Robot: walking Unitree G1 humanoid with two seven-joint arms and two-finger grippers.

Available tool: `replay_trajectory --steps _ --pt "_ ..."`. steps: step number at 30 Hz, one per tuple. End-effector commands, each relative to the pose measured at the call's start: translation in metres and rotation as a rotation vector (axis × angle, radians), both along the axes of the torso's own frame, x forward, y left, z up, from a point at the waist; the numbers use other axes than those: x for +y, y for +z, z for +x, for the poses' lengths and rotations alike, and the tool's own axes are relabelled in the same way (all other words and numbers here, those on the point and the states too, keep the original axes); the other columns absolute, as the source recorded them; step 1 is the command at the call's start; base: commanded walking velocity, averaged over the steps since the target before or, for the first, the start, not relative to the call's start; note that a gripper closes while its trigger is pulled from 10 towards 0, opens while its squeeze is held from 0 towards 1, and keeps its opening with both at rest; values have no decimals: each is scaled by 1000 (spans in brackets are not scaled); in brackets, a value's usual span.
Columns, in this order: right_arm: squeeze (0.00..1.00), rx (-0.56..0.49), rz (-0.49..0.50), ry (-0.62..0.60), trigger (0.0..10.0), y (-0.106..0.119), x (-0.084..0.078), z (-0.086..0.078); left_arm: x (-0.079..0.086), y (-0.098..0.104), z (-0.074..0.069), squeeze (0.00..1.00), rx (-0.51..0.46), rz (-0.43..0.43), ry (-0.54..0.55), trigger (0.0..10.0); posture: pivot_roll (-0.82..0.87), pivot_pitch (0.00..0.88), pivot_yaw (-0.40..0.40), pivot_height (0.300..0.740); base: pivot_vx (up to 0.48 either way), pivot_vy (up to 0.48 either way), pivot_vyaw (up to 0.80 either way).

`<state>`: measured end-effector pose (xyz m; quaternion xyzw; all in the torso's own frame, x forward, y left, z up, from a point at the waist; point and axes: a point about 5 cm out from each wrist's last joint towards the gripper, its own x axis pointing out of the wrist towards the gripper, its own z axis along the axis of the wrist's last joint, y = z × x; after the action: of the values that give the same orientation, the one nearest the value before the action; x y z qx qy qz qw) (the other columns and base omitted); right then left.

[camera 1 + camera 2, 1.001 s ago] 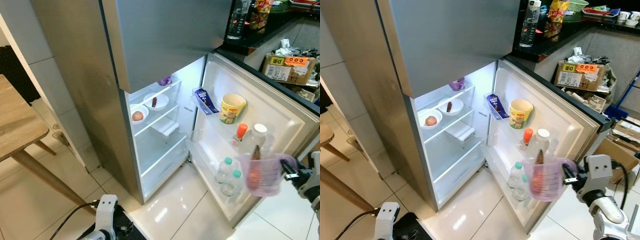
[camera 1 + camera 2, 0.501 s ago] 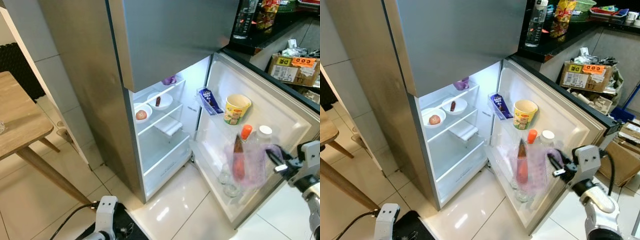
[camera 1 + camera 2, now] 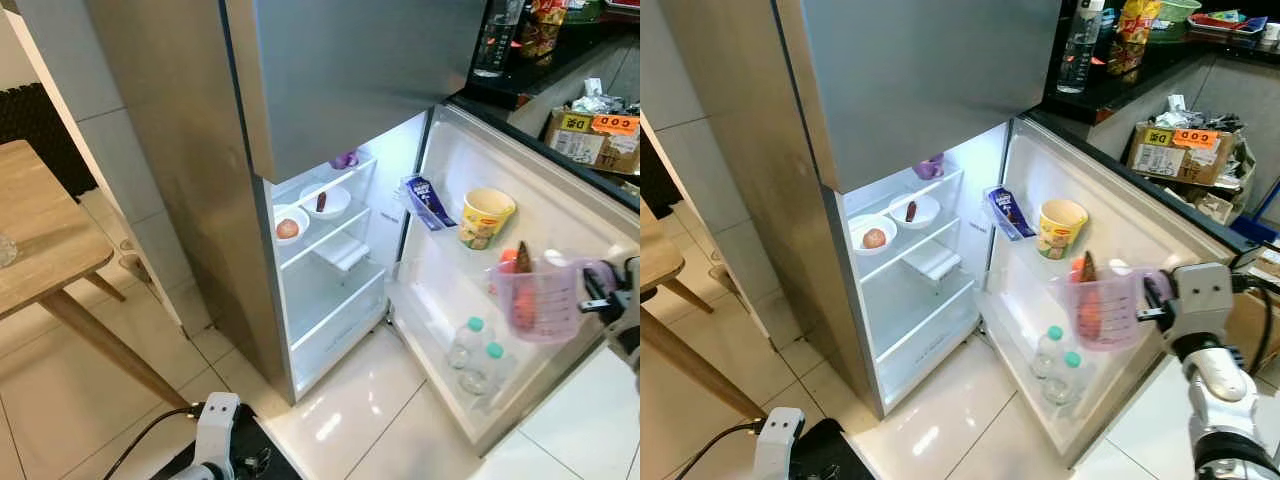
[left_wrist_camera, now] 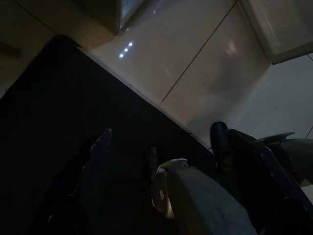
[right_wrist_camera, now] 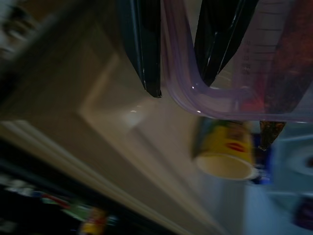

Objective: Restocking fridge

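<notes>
Two water bottles (image 3: 477, 352) with green caps stand side by side in the lowest rack of the open fridge door (image 3: 545, 205). One yellow cup (image 3: 484, 218) and one blue carton (image 3: 423, 201) sit in the upper door rack. Two white bowls (image 3: 290, 224) rest on the upper shelf inside the fridge (image 3: 330, 265): one holds a round reddish item, the other a dark oblong item. One purple item (image 3: 345, 159) sits at the back above them.

One translucent pink measuring jug (image 3: 545, 299) is held upright in front of the middle door rack, mouth upward, handle toward the robot's right. Its contents, an orange-red oblong item (image 3: 522, 292) with a dark tip, stand with the long axis near vertical.

The right end effector (image 3: 598, 299) is clenched on the jug handle; in the right wrist view its two fingers (image 5: 145, 46) straddle the handle.

The left end effector (image 4: 161, 156) hangs idle above the dark robot base and pale floor tiles (image 4: 195, 58), fingers spread apart. One wooden desk (image 3: 40, 240) stands at the left.
</notes>
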<state>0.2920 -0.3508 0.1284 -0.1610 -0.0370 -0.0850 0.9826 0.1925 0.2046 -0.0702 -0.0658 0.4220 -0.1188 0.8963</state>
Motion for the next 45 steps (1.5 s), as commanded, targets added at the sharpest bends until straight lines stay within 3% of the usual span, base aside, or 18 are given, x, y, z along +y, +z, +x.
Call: replay_trajectory --steps 1,8,18,29,34,35,38,41,45 --pt "0 -36 -17 -96 10000 11 -16 -4 -4 -3 -4 0 15 1 -13 10000 -48 0 -31 740 0 0 0" --pt "0 -56 -41 -229 10000 21 -44 -20 -4 -4 -5 0 17 0 -16 10000 -51 0 -28 740 0 0 0" --pt "0 -53 -73 -305 10000 29 -61 -31 -4 -4 -6 0 19 -1 -17 10000 -52 0 -26 740 0 0 0" --pt "0 -194 39 -66 10000 34 -30 -13 -4 -3 -4 0 14 0 -24 10000 -54 0 -21 740 0 0 0" --pt "0 -303 99 174 10000 51 -1 1 -4 -3 -4 0 12 1 -27 10000 -53 0 -18 740 0 0 0" --pt "0 -303 99 174 10000 51 -1 1 -4 -3 -4 0 12 1 -27 10000 -53 0 -18 740 0 0 0" --pt "0 -296 88 335 10000 54 27 13 -5 -1 -2 0 -4 -8 -17 10000 -52 0 -19 740 0 0 0" --pt "0 -284 81 359 10000 53 33 16 -6 -1 0 0 -11 -13 -13 10000 -51 0 -20 740 0 0 0" --pt "0 -185 110 391 10000 32 59 30 -8 2 7 0 -35 -35 23 10000 -53 0 -23 740 0 0 0"
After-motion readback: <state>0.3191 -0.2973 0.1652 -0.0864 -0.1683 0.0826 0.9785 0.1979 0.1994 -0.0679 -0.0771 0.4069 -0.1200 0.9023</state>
